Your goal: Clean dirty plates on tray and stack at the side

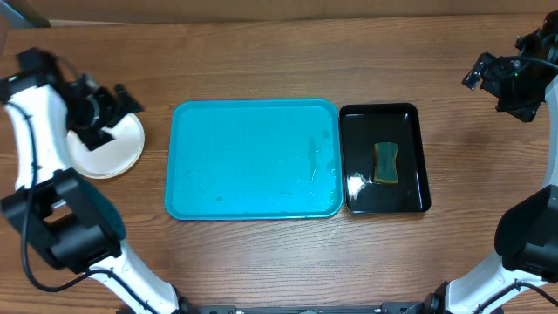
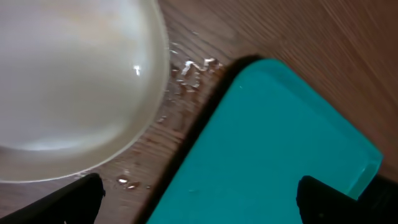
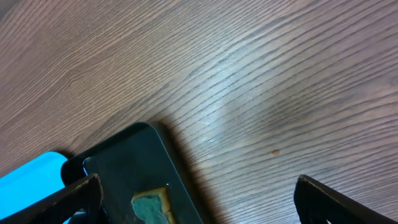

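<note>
Your plates [image 1: 112,150] sat stacked at nine o'clock, off the turquoise tray [image 1: 253,159], probably finished, though I couldn't count them. Your left gripper [image 2: 199,198] hovered beside them, jaws wide and empty. Your right gripper [image 3: 198,198], equally agape and empty, waited at two o'clock, clear of the sponge [image 1: 385,163].

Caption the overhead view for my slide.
Turquoise tray holds no plates; white plate beside it under left gripper; sponge in black tray.

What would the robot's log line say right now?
tray: no plates | plates: left of tray | sponge: in black tray | left fingers: open, above plates | right fingers: open, empty
</note>
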Controlling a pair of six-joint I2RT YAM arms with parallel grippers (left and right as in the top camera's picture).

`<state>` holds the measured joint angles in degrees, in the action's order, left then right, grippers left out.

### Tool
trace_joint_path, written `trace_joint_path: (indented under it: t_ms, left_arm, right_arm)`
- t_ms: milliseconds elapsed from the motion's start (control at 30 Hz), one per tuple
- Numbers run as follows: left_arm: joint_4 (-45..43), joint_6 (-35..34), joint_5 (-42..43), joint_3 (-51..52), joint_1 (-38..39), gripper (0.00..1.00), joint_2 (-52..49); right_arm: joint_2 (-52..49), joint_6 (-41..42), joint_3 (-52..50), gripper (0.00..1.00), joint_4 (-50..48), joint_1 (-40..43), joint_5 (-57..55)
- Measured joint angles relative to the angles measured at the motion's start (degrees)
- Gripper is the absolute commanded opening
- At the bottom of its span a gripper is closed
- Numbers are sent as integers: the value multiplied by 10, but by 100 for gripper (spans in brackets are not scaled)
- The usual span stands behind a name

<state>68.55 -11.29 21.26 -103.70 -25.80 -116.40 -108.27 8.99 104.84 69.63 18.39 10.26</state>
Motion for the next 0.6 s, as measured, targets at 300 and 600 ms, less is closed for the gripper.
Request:
trace_joint_path:
  t_ms: [300,600]
  left_arm:
    - [0,10,0,0,68,100,0]
    - [0,10,0,0,76,100,0]
  right_arm:
    - [0,0,0,100,0,0,0]
    - [0,0,0,100,0,0,0]
